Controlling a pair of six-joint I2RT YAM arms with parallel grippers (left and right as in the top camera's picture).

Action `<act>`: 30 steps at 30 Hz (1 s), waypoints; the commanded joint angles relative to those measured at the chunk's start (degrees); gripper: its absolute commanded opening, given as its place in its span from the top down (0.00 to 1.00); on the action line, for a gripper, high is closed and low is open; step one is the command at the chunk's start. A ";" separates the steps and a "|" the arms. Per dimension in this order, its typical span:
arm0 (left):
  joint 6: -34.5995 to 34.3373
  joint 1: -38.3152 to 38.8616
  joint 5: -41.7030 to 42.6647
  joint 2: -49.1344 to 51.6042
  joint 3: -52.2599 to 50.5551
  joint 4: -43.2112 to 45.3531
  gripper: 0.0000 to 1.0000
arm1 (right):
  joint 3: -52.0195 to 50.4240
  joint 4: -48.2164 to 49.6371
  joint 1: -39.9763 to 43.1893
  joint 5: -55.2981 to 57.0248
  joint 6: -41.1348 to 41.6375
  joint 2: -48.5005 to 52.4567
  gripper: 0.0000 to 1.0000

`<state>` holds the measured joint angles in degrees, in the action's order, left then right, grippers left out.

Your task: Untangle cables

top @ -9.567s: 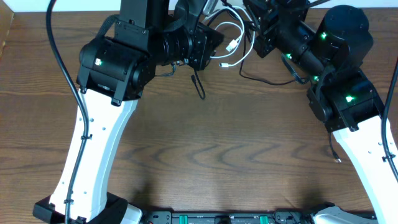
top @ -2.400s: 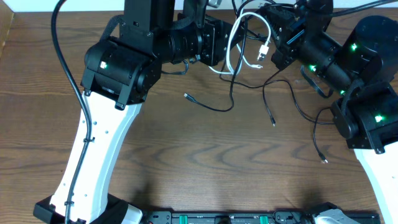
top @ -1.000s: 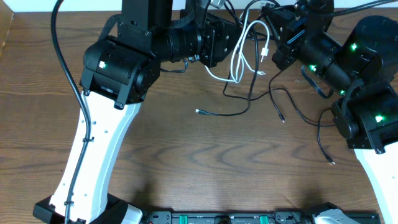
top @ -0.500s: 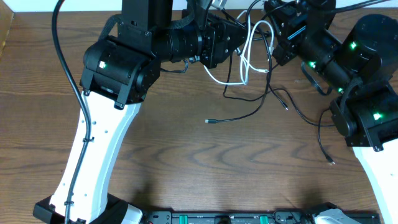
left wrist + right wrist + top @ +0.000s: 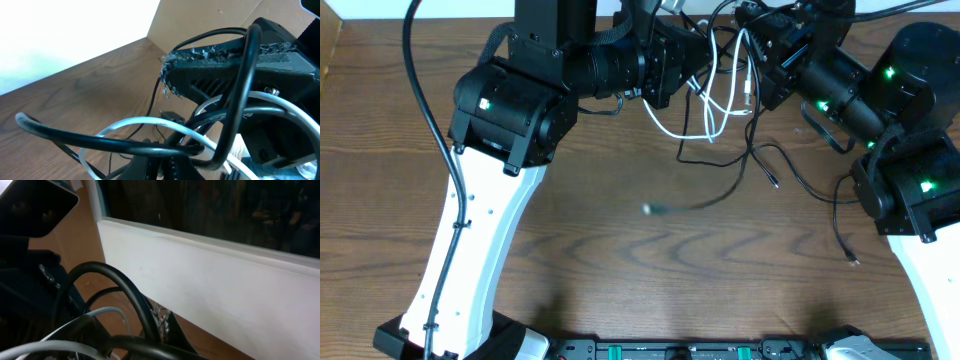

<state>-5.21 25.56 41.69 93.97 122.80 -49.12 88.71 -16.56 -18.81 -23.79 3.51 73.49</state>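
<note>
Both grippers hang close together above the table's far middle with the tangled cables between them. My left gripper (image 5: 697, 62) is shut on the cables; in the left wrist view a black cable (image 5: 75, 134) crosses the closed tips of the left gripper (image 5: 200, 167) and a white cable (image 5: 130, 122) loops behind. My right gripper (image 5: 756, 50) is shut on the cables from the other side. The white cable (image 5: 720, 105) droops in loops below them. A black cable (image 5: 752, 160) trails down, its free end (image 5: 649, 208) blurred. In the right wrist view a black cable (image 5: 125, 287) arches over the right gripper (image 5: 165, 340).
Another black cable (image 5: 840, 215) lies on the wood by the right arm, its plug (image 5: 855, 261) near the table's right front. A cardboard box (image 5: 328, 50) sits at the far left edge. A black rail (image 5: 670, 351) runs along the front edge. The white arm links flank both sides.
My left gripper has shut on the cables. The bundle still hangs slack between the grippers. The black cable's free end has swung toward the table's front.
</note>
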 commanded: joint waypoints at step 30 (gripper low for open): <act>3.06 -18.86 -1.40 -5.88 1.07 -8.48 0.92 | 0.48 -9.86 9.60 12.33 -8.72 0.11 0.99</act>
<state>-3.44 7.38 40.16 90.52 122.80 -57.39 88.71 -26.50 -9.21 -11.49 -4.49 73.76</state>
